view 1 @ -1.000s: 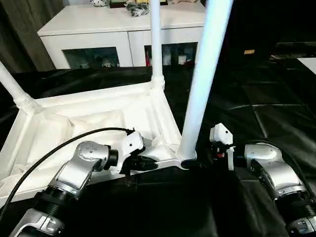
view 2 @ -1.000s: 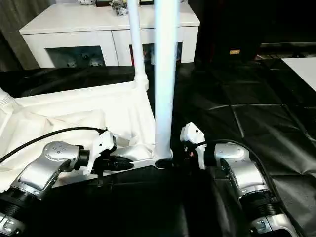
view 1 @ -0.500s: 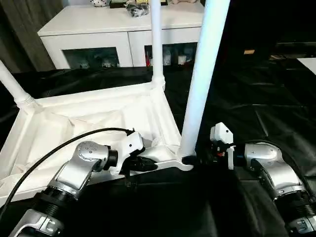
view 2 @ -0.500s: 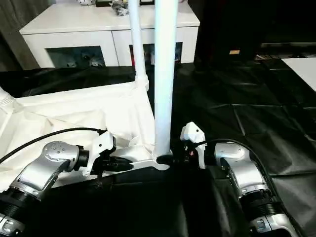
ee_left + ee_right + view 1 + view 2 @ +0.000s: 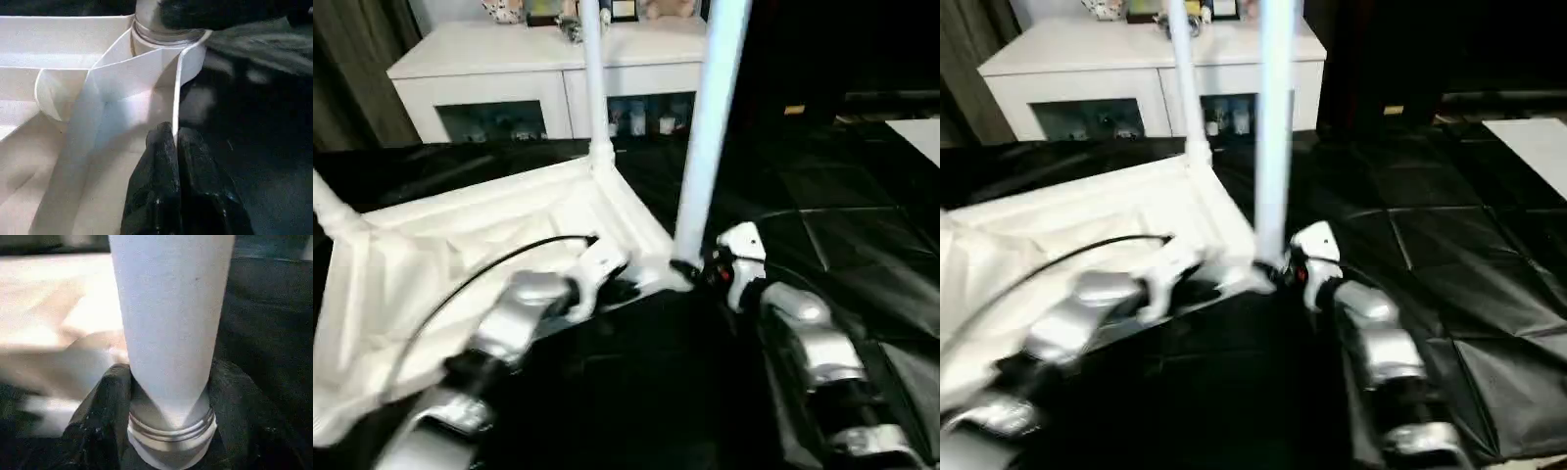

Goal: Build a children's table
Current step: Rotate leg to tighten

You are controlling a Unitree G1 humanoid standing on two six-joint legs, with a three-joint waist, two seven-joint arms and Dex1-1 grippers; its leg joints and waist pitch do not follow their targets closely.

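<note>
The white children's table (image 5: 460, 245) lies upside down on black cloth, ribbed underside up. Three legs rise from its corners: the near one (image 5: 705, 127), a far one (image 5: 595, 88) and one at the left (image 5: 333, 211). My left gripper (image 5: 625, 286) is shut on the thin rim of the tabletop (image 5: 175, 105), a little short of the near corner socket (image 5: 166, 36). My right gripper (image 5: 690, 272) holds the near leg (image 5: 168, 308) at its base, a black finger (image 5: 100, 406) on each side just above the threaded collar (image 5: 171, 428).
A white cabinet (image 5: 509, 59) with glass doors stands behind the table, with small items on top. Black quilted cloth (image 5: 842, 225) covers the floor all around. A white sheet edge (image 5: 918, 132) shows at the far right.
The whole picture has shifted and tilted, so the head camera has moved. Both grippers keep their holds on the rim and the near leg's base.
</note>
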